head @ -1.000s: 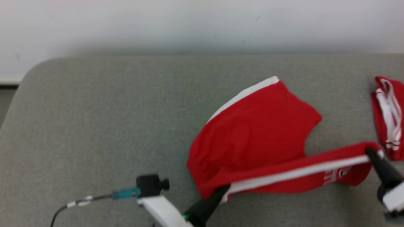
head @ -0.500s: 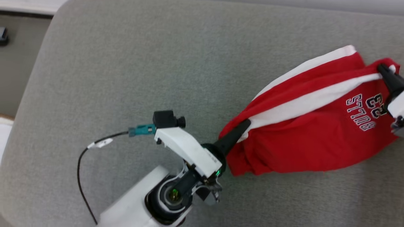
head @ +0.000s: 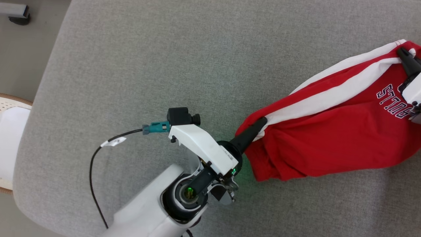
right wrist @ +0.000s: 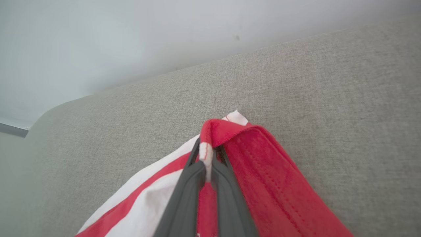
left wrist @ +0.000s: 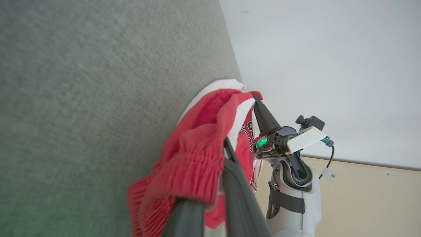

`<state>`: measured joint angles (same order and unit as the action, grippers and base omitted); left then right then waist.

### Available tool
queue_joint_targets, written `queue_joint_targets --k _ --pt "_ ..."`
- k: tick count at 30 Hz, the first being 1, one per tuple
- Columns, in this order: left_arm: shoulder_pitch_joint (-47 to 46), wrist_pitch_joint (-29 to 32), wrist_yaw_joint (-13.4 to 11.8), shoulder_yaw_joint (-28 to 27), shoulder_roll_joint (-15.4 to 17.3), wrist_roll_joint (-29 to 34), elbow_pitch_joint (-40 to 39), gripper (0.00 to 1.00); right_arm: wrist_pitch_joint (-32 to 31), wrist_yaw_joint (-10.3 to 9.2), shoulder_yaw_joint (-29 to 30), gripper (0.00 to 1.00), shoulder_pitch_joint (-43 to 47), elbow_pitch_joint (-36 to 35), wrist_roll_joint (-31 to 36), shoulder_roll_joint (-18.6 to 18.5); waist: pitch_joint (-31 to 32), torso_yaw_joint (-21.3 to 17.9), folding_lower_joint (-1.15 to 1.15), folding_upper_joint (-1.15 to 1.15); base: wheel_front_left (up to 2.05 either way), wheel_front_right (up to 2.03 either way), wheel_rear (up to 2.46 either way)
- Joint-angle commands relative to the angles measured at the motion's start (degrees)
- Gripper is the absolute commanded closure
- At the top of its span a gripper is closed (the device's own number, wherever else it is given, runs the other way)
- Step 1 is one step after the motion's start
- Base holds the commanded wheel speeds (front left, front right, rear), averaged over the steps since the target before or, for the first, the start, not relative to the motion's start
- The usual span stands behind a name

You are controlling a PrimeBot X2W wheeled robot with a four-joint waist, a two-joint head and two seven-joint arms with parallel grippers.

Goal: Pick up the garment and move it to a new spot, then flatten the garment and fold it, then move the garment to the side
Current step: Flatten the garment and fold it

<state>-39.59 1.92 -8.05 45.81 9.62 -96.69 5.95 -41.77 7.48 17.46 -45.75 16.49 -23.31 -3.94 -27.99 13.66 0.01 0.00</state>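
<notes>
The garment (head: 329,138) is red with white stripes and dark lettering, and it hangs stretched between my two grippers over the right part of the grey table (head: 164,65). My left gripper (head: 261,122) is shut on its gathered elastic end, seen bunched over the fingers (left wrist: 197,158) in the left wrist view. Near the right edge of the head view my right gripper (head: 402,52) is shut on the other end. In the right wrist view that gripper (right wrist: 206,148) pinches a red and white hem of the garment (right wrist: 263,171). The right gripper (left wrist: 255,97) also appears beyond the cloth in the left wrist view.
The table's rounded left edge (head: 46,82) drops to the floor. A white, wicker-rimmed basket (head: 10,144) stands there, and a dark foot (head: 18,14) at the top left. A black cable (head: 95,164) loops from my left wrist. A pale wall (right wrist: 131,39) lies behind the table.
The head camera has tilted down and turned, so the whole picture shifted. The garment, earlier mostly lying on the table, now hangs taut between the grippers, lettering showing. Both grips have held.
</notes>
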Motion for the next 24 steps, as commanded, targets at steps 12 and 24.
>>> queue_joint_targets --k 12,24 --pt "-0.9 -6.5 -1.9 4.0 5.7 13.3 0.7 0.0 2.5 0.0 -7.7 0.0 4.6 -3.6 -0.5 -6.0 2.4 -1.8 -0.01 0.0 0.0 0.0 0.0" --pt "0.3 -16.7 -11.5 9.2 13.9 40.0 -5.7 0.0 0.9 0.0 -15.4 0.0 6.7 -5.3 2.8 -16.2 4.3 -1.0 -0.01 0.0 0.0 0.0 0.0"
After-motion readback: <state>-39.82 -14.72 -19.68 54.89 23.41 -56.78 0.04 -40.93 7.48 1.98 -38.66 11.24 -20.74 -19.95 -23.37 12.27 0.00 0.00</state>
